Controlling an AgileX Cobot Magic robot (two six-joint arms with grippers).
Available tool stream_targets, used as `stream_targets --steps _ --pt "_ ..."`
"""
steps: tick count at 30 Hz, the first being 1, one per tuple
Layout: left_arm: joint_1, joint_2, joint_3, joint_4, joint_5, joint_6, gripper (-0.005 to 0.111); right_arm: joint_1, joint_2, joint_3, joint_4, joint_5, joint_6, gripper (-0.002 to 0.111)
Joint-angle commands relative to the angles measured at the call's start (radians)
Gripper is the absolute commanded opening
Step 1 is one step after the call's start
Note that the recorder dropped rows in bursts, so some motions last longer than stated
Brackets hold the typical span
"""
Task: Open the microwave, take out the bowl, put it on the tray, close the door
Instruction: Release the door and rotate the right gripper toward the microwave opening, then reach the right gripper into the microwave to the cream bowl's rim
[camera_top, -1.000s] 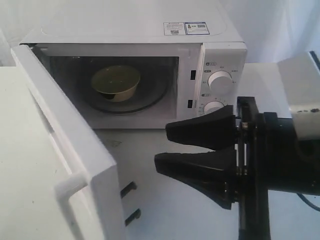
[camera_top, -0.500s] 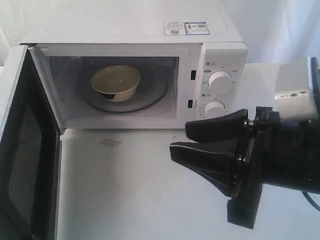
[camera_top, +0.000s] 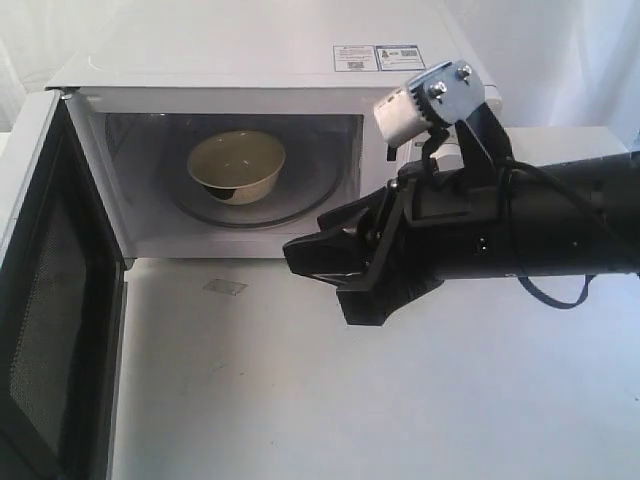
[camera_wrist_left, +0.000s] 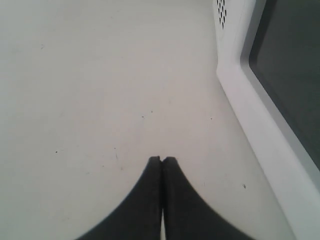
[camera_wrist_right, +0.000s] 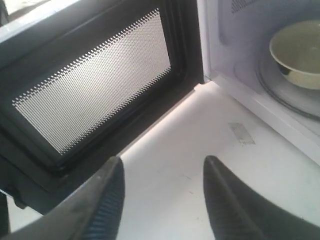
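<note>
We are looking at a plain white worktop (camera_top: 300, 400) with a white cloth (camera_top: 560, 50) hanging behind it; a small clear patch of tape (camera_top: 224, 287) is lying on the surface just before the oven.

We are counting one microwave (camera_top: 250, 50), one door (camera_top: 50, 330), one bowl (camera_top: 236, 167), two stickers (camera_top: 378, 56) on the oven's top and two hands.

The door is standing swung wide open at the left, its dark mesh window facing the cavity. The bowl is sitting upright inside the microwave on the glass turntable (camera_top: 300, 200), towards the back.

The right hand (camera_wrist_right: 162, 167) is hanging outside the cavity, above the worktop and in front of the opening's right part. Its fingers are standing apart with nothing between them, and they are pointing towards the open door. The bowl is lying deeper in and to the left of this hand, well apart from it and untouched.

The left hand (camera_wrist_left: 162, 161) is hovering low over the bare worktop beside the door – its fingers are pressing together, gripping nothing.
</note>
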Motion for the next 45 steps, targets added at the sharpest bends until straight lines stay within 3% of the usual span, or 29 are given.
stream_targets --steps 1,5,16,19,23,29,33,37,40,45 --pt "-0.002 -0.005 0.004 -0.005 0.002 0.003 0.000 0.003 0.006 -0.041 -0.238 -0.015 0.191 0.046" --pt "-0.002 -0.005 0.004 -0.005 0.002 0.003 0.000 0.003 0.006 -0.043 -0.391 -0.046 0.315 0.046" --pt "-0.002 -0.005 0.004 -0.005 0.002 0.003 0.000 0.003 0.001 -0.043 -0.532 0.020 0.415 0.046" --pt "-0.002 -0.005 0.004 -0.005 0.002 0.003 0.000 0.003 0.004 -0.043 -0.531 -0.037 0.413 0.046" --pt "-0.002 -0.005 0.004 -0.005 0.002 0.003 0.000 0.037 0.045 -0.045 -0.522 -0.177 0.261 0.046" --pt "-0.002 -0.005 0.004 -0.005 0.002 0.003 0.000 0.230 0.148 -0.049 -0.536 -0.346 0.091 0.052" --pt "-0.002 -0.005 0.004 -0.005 0.002 0.003 0.000 0.340 0.220 -0.049 -0.642 -0.591 0.056 0.052" --pt "-0.002 -0.005 0.004 -0.005 0.002 0.003 0.000 0.372 0.305 -0.070 -0.659 -0.808 0.005 0.052" --pt "-0.002 -0.005 0.004 -0.005 0.002 0.003 0.000 0.372 0.377 -0.123 -0.654 -0.848 -0.010 0.052" --pt "-0.002 -0.005 0.004 -0.005 0.002 0.003 0.000 0.370 0.500 -0.285 -0.481 -0.787 -0.099 0.048"
